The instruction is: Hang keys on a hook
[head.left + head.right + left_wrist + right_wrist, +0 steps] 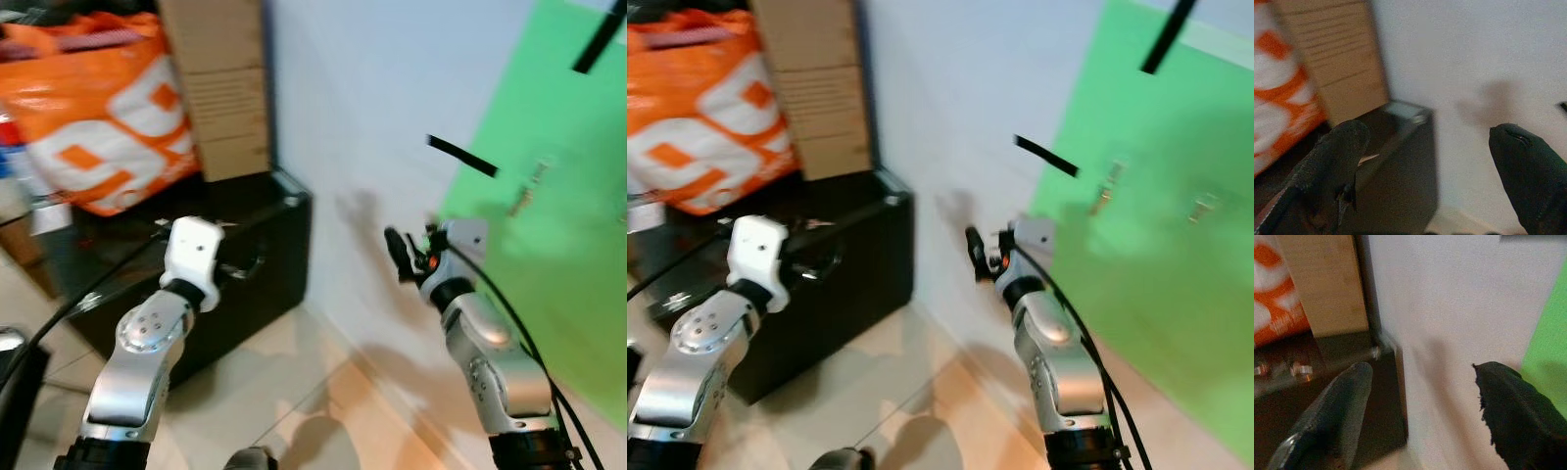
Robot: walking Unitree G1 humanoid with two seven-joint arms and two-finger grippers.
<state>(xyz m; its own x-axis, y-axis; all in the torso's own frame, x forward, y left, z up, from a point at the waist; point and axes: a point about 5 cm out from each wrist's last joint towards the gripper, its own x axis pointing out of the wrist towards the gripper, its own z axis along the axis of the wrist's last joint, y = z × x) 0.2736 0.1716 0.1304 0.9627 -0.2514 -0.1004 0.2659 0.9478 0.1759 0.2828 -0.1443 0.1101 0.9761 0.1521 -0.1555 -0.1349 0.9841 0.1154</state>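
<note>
Keys cannot be made out; small metal shapes, perhaps hooks (1109,186), are blurred on the green panel (1156,264) beyond the right gripper (1420,416). Both it and the left gripper (1425,171) are spread apart, empty. With nothing held, hanging could be attempted pointlessly.

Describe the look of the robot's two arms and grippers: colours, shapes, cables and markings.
Both arms are silver, built of rounded jointed segments with black cuffs. The left arm ends in a white boxy wrist block; the right arm carries black cables and a small orange-red mark near its gripper. Each gripper has two long black, blunt-tipped fingers.
</note>
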